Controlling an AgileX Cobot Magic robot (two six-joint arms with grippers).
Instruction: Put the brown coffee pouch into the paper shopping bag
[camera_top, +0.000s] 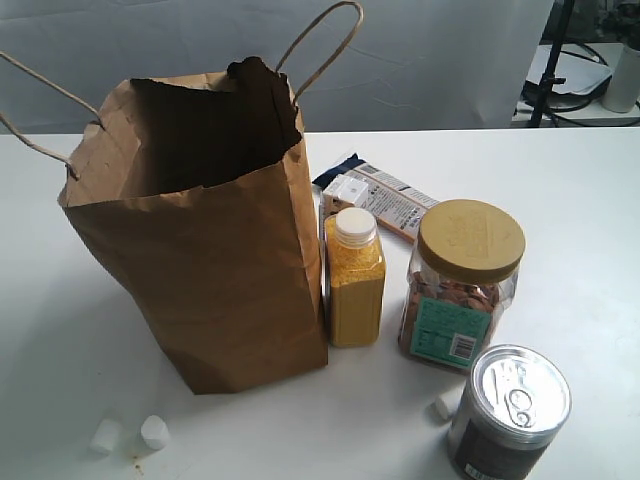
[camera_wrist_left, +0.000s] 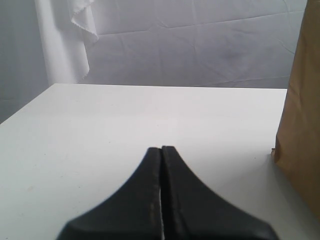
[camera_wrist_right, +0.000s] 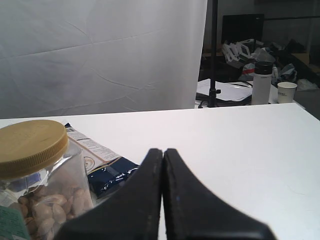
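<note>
No label's writing is legible. The paper shopping bag (camera_top: 215, 270) stands open toward the desk's (camera_top: 580, 200) left edge. Its inside is too dark to show the brown coffee pouch, which appears nowhere. Beside the bag stand a white-capped bottle of yellow granules (camera_top: 354, 290), a tan-lidded jar of nuts (camera_top: 460, 290) and a pull-tab can (camera_top: 510, 410). The left tool (camera_wrist_left: 161, 150) and the right tool (camera_wrist_right: 163, 152) are each pressed together, empty.

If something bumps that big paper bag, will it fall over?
Probably. The paper shopping bag is tall and crumpled, so it looks floppy and may tip or cave in. The yellow bottle beside it might prop that side.
</note>
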